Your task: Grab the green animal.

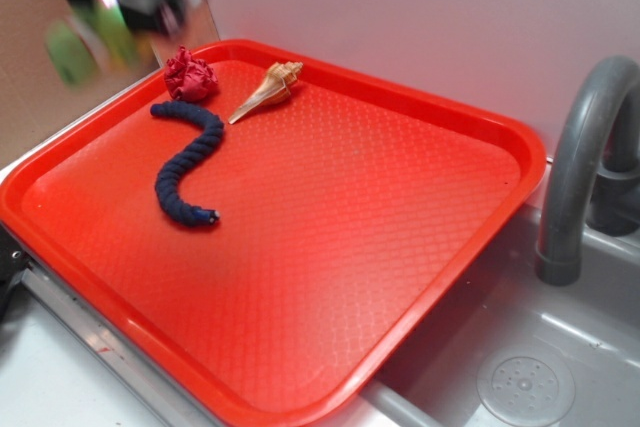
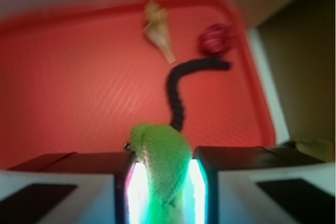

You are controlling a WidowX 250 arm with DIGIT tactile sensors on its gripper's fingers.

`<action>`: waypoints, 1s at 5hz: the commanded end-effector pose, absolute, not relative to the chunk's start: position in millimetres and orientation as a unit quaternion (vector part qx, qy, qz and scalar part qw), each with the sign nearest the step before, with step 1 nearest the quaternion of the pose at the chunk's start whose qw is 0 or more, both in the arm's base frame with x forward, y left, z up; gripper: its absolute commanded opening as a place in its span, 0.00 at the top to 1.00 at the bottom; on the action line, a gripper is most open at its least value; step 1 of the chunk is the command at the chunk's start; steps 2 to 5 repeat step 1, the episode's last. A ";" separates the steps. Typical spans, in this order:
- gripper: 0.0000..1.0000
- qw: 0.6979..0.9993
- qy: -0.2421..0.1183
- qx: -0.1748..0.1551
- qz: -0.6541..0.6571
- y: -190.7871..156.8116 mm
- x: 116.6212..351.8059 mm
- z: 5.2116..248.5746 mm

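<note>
In the wrist view my gripper (image 2: 163, 182) is shut on the green animal (image 2: 160, 156), a fuzzy lime-green plush pinched between the two fingers and held above the red tray (image 2: 79, 93). In the exterior view the gripper (image 1: 105, 17) is a motion-blurred dark shape at the top left, above the tray's far left corner, with blurred green patches of the animal (image 1: 70, 52) in it. The tray (image 1: 350, 247) lies well below it.
On the tray lie a dark blue braided rope (image 1: 188, 162) (image 2: 181, 90), a crumpled red cloth ball (image 1: 190, 75) (image 2: 218, 39) and a tan conch shell (image 1: 268, 89) (image 2: 159, 31). A grey faucet (image 1: 585, 157) and sink (image 1: 520, 367) are at the right.
</note>
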State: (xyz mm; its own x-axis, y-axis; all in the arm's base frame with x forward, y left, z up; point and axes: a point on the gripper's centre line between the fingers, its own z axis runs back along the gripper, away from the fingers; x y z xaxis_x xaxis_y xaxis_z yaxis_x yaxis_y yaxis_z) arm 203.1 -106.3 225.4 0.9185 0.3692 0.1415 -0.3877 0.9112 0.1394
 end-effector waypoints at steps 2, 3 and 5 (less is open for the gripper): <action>1.00 0.960 -0.161 -0.044 0.224 -69.9 193.4 293.9; 1.00 0.960 -0.161 -0.044 0.224 -69.9 193.4 293.9; 1.00 0.960 -0.161 -0.044 0.224 -69.9 193.4 293.9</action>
